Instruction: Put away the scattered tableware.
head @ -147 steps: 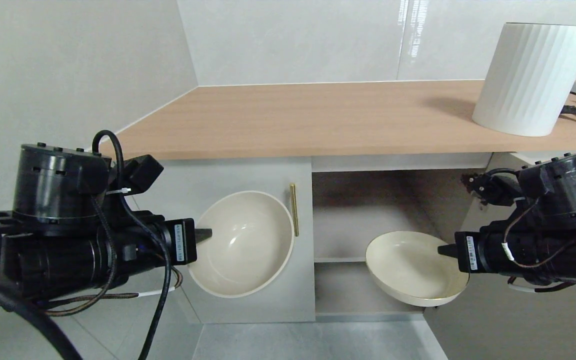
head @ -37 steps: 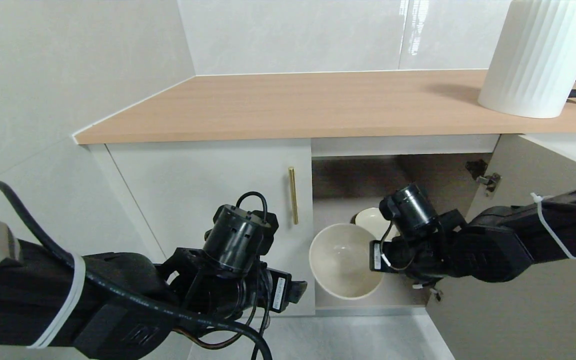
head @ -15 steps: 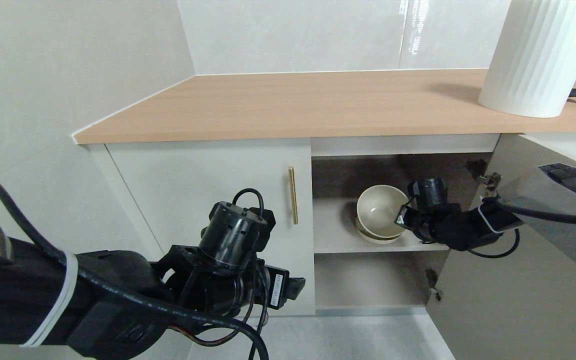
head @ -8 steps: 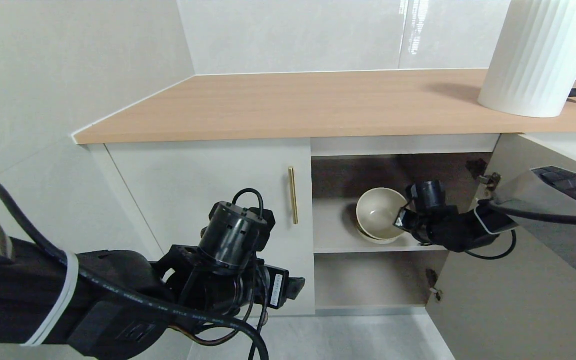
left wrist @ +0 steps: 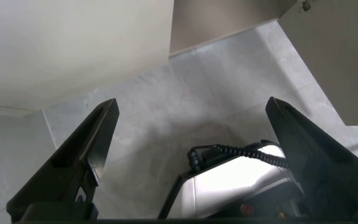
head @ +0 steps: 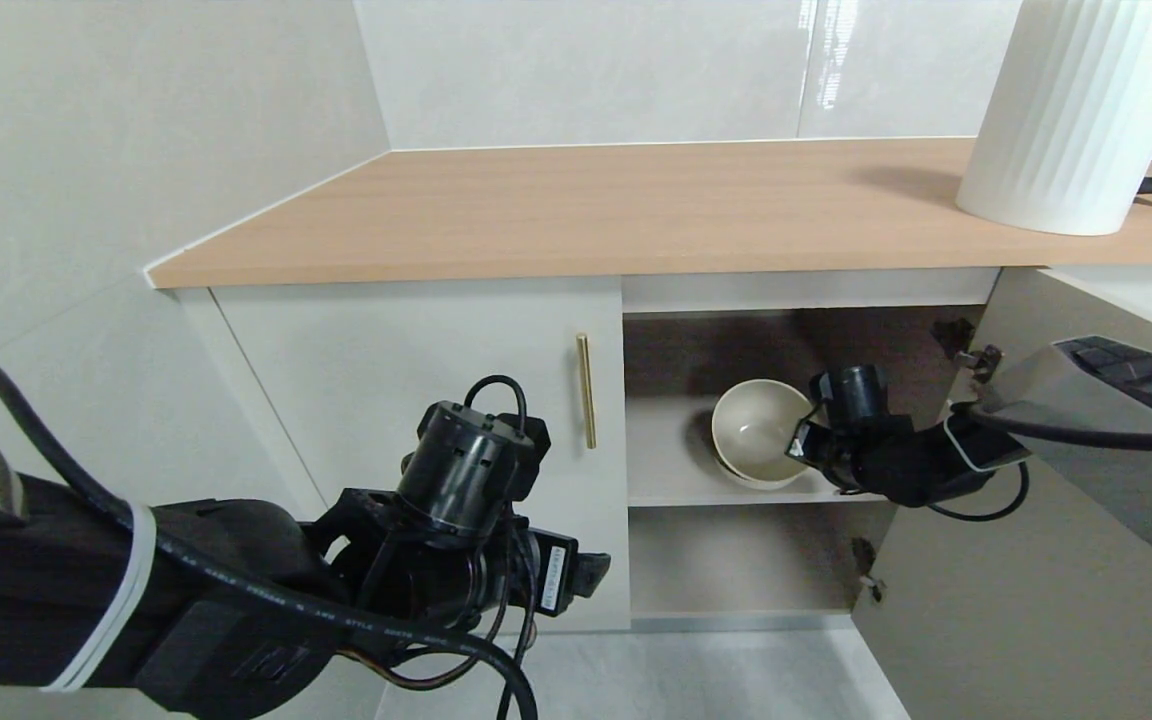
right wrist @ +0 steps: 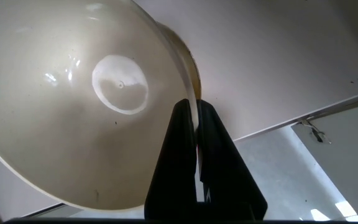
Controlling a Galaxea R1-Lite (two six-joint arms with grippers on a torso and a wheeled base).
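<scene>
A cream bowl (head: 754,432) sits tilted on the middle shelf (head: 666,470) of the open cabinet, resting on a cream plate whose gold-edged rim (right wrist: 190,67) peeks out behind it. My right gripper (head: 798,445) reaches into the cabinet and is shut on the bowl's rim; in the right wrist view its fingers (right wrist: 180,134) pinch the rim of the bowl (right wrist: 92,93). My left gripper (head: 591,577) hangs low in front of the closed left door, open and holding nothing, with grey floor (left wrist: 185,106) between its fingers (left wrist: 89,146).
The closed left door has a gold handle (head: 584,390). The right door (head: 996,560) stands swung open beside my right arm. A white ribbed cylinder (head: 1076,110) stands on the wooden countertop (head: 576,215). The lower compartment (head: 746,560) lies under the shelf.
Earlier my left gripper held the bowl and my right the plate. The right arm has since carried the bowl into the cabinet; over the last second it sank slightly onto the plate.
</scene>
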